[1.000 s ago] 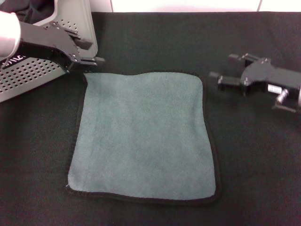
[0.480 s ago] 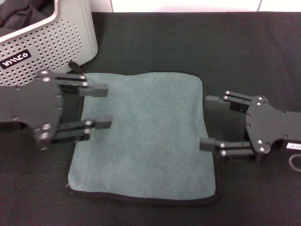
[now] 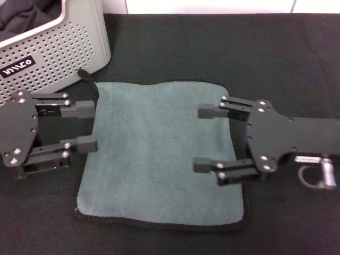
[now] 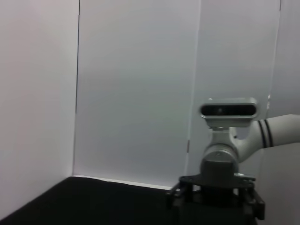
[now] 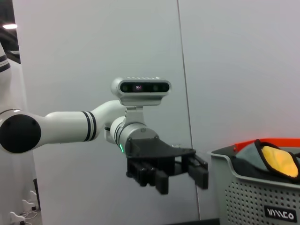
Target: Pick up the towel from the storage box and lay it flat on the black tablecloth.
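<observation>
The towel (image 3: 154,154) lies flat, grey-green face up, on the black tablecloth (image 3: 212,48) in the head view. The storage box (image 3: 53,48) stands at the far left, just beyond the towel's far left corner. My left gripper (image 3: 87,127) is open and empty, hovering at the towel's left edge. My right gripper (image 3: 204,139) is open and empty, hovering over the towel's right part. The right wrist view shows the left gripper (image 5: 182,180) farther off, beside the storage box (image 5: 248,192).
A dark cloth (image 3: 21,13) lies in the box. In the right wrist view a cloth with a yellow-orange face (image 5: 281,161) shows at the box's rim. The left wrist view shows a white wall and the right arm (image 4: 220,187).
The towel has stayed flat throughout. In the last half second my left gripper moved left, off the towel's edge. My right gripper moved left, over the towel's right part.
</observation>
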